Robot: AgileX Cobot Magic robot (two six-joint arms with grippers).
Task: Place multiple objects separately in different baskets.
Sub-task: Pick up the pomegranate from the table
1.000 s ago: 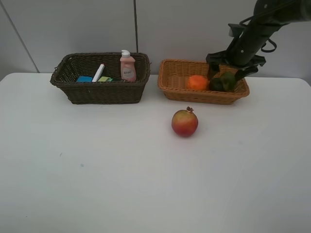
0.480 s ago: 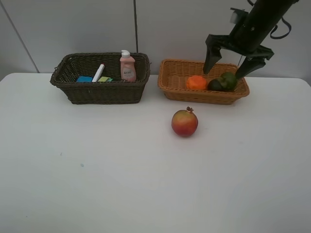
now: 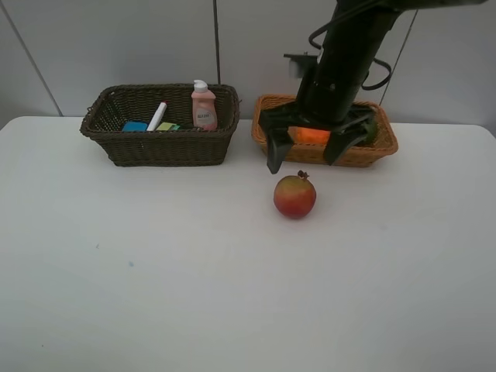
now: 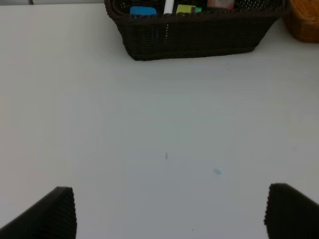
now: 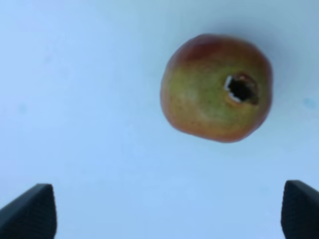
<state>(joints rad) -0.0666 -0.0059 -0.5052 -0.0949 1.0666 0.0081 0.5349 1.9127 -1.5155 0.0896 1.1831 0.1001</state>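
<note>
Red-yellow pomegranate (image 3: 294, 197) is last fruit on table. Right gripper (image 3: 308, 152) wide open above it, empty. Next: descend, centre, grasp, move to tan basket (image 3: 267, 138).

The exterior high camera looked down from the front across the whole white tabletop (image 3: 155, 294) toward the back wall, taking in both baskets. The left wrist camera sat low and looked forward along the tabletop to the dark brown basket (image 4: 194, 37), which it shared with the high view; a corner of the orange-tan basket (image 4: 305, 22) showed at its edge. The right wrist camera pointed almost straight down, close over the pomegranate (image 5: 218, 87), the one thing it shared with the high view (image 3: 294, 196)
</note>
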